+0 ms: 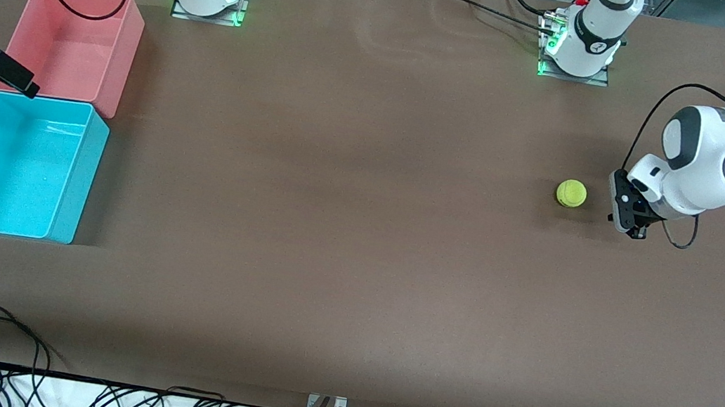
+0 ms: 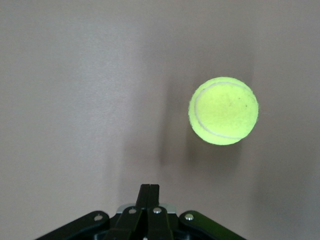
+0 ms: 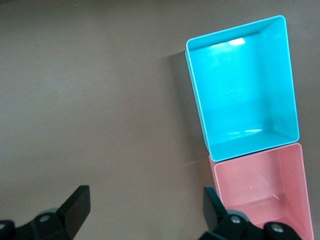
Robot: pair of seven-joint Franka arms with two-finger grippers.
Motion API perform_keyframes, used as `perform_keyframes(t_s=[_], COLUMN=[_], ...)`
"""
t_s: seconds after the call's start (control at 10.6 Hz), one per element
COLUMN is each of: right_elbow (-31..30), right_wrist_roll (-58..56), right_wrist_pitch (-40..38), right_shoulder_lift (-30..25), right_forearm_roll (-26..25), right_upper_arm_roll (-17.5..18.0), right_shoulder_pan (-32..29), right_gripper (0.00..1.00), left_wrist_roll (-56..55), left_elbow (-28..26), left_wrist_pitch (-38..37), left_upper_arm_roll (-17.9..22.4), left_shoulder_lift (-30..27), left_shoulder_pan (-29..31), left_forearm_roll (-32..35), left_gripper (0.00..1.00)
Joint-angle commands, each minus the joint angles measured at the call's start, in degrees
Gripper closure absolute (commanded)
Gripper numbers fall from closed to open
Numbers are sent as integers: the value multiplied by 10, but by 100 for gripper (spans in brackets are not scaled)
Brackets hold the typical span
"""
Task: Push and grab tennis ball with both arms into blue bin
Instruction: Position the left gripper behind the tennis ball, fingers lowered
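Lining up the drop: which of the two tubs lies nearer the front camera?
The blue bin. It sits lower in the front view, touching the pink tub, which lies farther from that camera. Both are empty.

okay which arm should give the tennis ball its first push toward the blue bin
Left, probably. The left gripper, shut, sits low beside the small fuzzy yellow-green tennis ball. The right gripper, open, waits high up near the cyan-blue rectangular plastic bin.

The fuzzy yellow-green tennis ball (image 1: 571,193) lies toward the left arm's end of the table. At the right arm's end, the cyan-blue rectangular plastic bin (image 1: 77,172) sits touching the pink rectangular plastic bin (image 1: 124,56), nearer the front camera.
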Motion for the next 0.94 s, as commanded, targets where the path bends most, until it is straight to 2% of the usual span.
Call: perform_keyframes(t_s=[0.0, 0.47, 0.85], right_elbow=[-6, -6, -7], right_wrist_roll=[-5, -5, -5], right_wrist_pitch=[3, 2, 2], right_shoulder_lift=[-5, -2, -1], right_forearm_roll=[10, 11, 11], right_upper_arm_roll=[1, 2, 2], right_shoulder_pan=[-4, -3, -2], right_gripper=[0, 0, 0], left_wrist_roll=[11, 16, 17], left_elbow=[-38, -88, -90], left_wrist_pitch=[30, 30, 72], left_upper_arm_roll=[-1, -1, -1], left_shoulder_lift=[-26, -36, -14], left_shoulder_pan=[-1, 11, 13], left_forearm_roll=[-2, 16, 24], left_gripper=[100, 100, 100])
